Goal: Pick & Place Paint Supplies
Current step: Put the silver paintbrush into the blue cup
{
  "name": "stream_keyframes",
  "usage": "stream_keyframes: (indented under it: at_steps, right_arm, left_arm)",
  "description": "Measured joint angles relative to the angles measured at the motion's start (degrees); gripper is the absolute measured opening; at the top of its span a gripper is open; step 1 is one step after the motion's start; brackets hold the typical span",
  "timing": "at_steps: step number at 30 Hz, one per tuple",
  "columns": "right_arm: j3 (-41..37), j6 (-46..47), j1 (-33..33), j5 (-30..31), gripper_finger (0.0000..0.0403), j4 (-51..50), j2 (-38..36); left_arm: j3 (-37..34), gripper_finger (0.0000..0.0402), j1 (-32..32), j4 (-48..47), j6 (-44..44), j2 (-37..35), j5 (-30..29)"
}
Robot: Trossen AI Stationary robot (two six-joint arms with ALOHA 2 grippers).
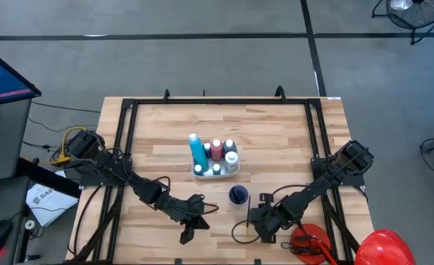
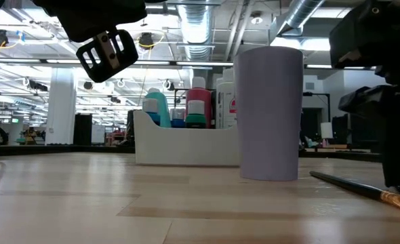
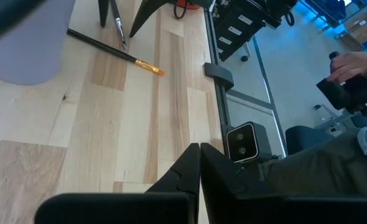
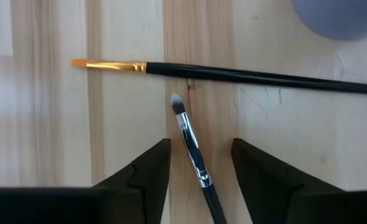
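Observation:
A white tray (image 1: 232,169) in the middle of the table holds upright paint bottles (image 1: 215,151): light blue, red, and white-capped ones. A lavender cup (image 1: 237,195) stands on its base nearer the table's near edge. Two thin dark-handled brushes lie flat on the wood: a long one with orange bristles (image 4: 233,74) and a short one with grey bristles (image 4: 190,140). My right gripper (image 4: 199,165) is open and points down, a finger on either side of the short brush's handle without touching it. My left gripper (image 3: 199,168) is shut and empty, lifted over the table's near left part (image 1: 190,230).
A red tool with a black handle (image 1: 309,243) and a red dome (image 1: 382,246) sit at the near right corner. Black frame rails (image 1: 125,140) run along the table's sides. A small camera (image 3: 241,142) sits at the near edge. A person's hand (image 3: 351,62) shows beyond the table.

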Motion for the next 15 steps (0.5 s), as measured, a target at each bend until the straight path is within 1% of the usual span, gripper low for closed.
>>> stream_keyframes:
  at_steps: [9, 15]
  right_arm:
    - [0.14, 0.22, 1.09, 1.03, 0.0118, -0.37, 1.06]
    - [0.15, 0.68, 1.11, 0.53, 0.0084, -0.30, 1.07]
  left_arm:
    - [-0.02, 0.0003, 0.00, 0.00, -0.10, 0.00, -0.25]
    - [-0.02, 0.0003, 0.01, 0.00, -0.87, 0.00, -0.45]
